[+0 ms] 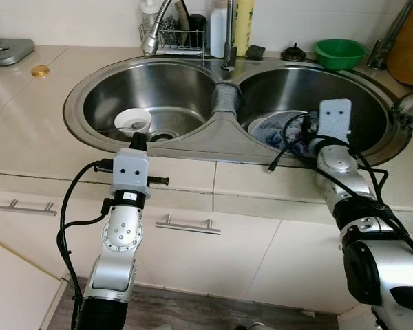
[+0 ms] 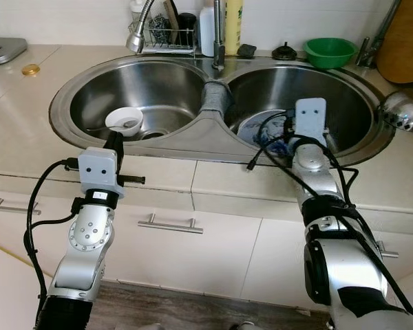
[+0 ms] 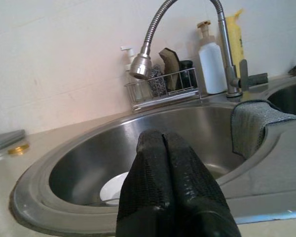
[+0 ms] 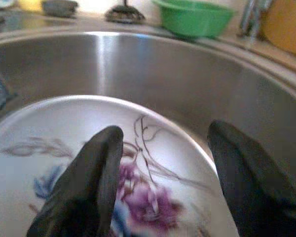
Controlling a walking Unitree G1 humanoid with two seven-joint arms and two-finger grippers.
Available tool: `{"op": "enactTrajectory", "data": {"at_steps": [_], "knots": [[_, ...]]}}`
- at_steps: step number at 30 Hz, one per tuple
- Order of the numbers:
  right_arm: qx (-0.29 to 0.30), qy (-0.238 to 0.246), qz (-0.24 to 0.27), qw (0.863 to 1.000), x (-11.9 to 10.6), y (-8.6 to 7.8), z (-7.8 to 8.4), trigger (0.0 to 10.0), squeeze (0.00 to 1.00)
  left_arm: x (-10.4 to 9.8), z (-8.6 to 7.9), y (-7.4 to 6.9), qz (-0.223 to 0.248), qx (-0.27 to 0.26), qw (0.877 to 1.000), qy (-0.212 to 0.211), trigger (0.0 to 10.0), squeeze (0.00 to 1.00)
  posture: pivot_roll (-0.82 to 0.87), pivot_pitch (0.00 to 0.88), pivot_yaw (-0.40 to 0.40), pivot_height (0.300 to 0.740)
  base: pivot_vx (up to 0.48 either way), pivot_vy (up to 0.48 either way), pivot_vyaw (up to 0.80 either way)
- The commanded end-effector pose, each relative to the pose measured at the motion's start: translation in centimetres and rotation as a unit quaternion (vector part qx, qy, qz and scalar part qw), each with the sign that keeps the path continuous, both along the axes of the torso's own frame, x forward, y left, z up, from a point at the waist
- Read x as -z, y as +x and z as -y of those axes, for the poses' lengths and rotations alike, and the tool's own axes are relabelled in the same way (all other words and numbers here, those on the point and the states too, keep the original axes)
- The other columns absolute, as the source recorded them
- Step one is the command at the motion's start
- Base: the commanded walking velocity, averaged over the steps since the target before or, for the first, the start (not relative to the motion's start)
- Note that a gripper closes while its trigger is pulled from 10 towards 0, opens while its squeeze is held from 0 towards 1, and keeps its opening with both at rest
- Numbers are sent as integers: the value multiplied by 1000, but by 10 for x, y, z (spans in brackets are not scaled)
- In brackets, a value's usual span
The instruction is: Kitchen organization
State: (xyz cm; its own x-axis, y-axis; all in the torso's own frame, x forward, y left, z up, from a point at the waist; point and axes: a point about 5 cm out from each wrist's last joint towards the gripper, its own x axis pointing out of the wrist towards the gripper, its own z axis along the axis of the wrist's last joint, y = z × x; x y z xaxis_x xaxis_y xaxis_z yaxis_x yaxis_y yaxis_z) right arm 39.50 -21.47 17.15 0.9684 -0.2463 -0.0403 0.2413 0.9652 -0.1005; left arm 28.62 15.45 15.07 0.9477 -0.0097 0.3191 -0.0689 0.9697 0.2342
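A double steel sink (image 1: pixel 224 141) is set in the beige counter. In its left basin sits a small white bowl (image 1: pixel 133 122). My left gripper (image 3: pixel 163 136) is shut with nothing in it, at the front rim of that basin just before the bowl (image 3: pixel 112 188). A white plate with blue and purple flowers (image 4: pixel 64 128) lies in the right basin. Low over the plate (image 1: pixel 268 127), my right gripper (image 4: pixel 165 133) is open, one finger (image 4: pixel 96 168) on each side of the flower pattern.
A grey cloth (image 1: pixel 225 96) hangs over the divider between the basins. Behind the sink are the faucet (image 3: pixel 143 64), a wire rack (image 1: pixel 172 38), bottles (image 1: pixel 242 24) and a green bowl (image 1: pixel 339 53). A gold lid (image 1: pixel 40 70) lies at the far left. Cabinet handles (image 1: pixel 188 224) are below.
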Motion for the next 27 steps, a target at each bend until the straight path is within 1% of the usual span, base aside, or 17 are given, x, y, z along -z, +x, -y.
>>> {"op": "enactTrajectory", "data": {"at_steps": [1,3,4,5,6,7,10,11,12,14,15,16,17,19,21,24,27], "knots": [[6,9,-37,999,12,-2,2,10000,1000,4,1,0,-11,3,1000,0,10000,0,29,9,6,740,0,0,0],[-8,-8,-52,999,15,-2,0,10000,1000,4,1,0,-12,4,1000,1,10000,0,29,8,6,740,0,0,0],[-27,-17,-69,997,19,-2,-3,10000,1000,4,1,0,-13,4,1000,1,10000,0,29,8,6,740,0,0,0],[-62,-36,-100,992,27,-3,-9,10000,1000,5,1,0,-14,5,1000,2,10000,0,26,4,8,740,0,0,0],[-62,-36,-100,992,27,-3,-9,10000,1000,5,1,0,-14,5,1000,2,10000,0,26,4,8,740,0,0,0],[-68,-39,-111,991,30,-4,-11,10000,1000,5,2,0,-15,5,1000,2,10000,0,26,3,7,740,0,0,0],[-68,-33,-105,992,29,-4,-11,10000,1000,6,2,0,-15,6,1000,2,10000,0,26,2,7,740,0,0,0],[-68,-22,-94,993,27,-3,-12,10000,1000,6,2,0,-16,6,1000,2,10000,0,26,1,7,740,0,0,0],[-66,-6,-74,995,23,-2,-14,10000,788,5,1,0,-15,5,1000,0,10000,0,26,1,7,740,0,0,0],[-62,14,-50,997,18,-1,-15,10000,788,5,1,0,-14,4,1000,-2,10000,0,28,2,7,740,0,0,0],[-60,26,-20,998,10,0,-15,10000,0,5,1,0,-14,3,1000,-3,10000,0,29,3,7,740,0,0,0],[-62,31,12,998,1,0,-16,10000,0,4,1,0,-14,3,1000,-3,10000,0,31,6,7,740,0,0,0],[-62,39,64,995,-12,0,-18,10000,0,4,0,0,-14,2,1000,-6,10000,0,31,6,7,740,0,0,0],[-62,33,99,993,-21,-2,-20,10000,0,2,-1,0,-12,-1,1000,-10,10000,0,30,7,7,740,0,0,0],[-69,32,131,988,-28,-6,-24,10000,0,0,-2,0,-8,-1,1000,-11,10000,0,30,8,6,740,0,141,0],[-91,24,169,981,-33,-13,-36,10000,0,-2,-2,1,-4,2,1000,-11,10000,0,28,10,7,740,0,480,0],[-100,26,185,977,-33,-19,-42,10000,0,-2,-1,1,-2,5,1000,-10,10000,0,28,10,7,740,0,480,0]]}}
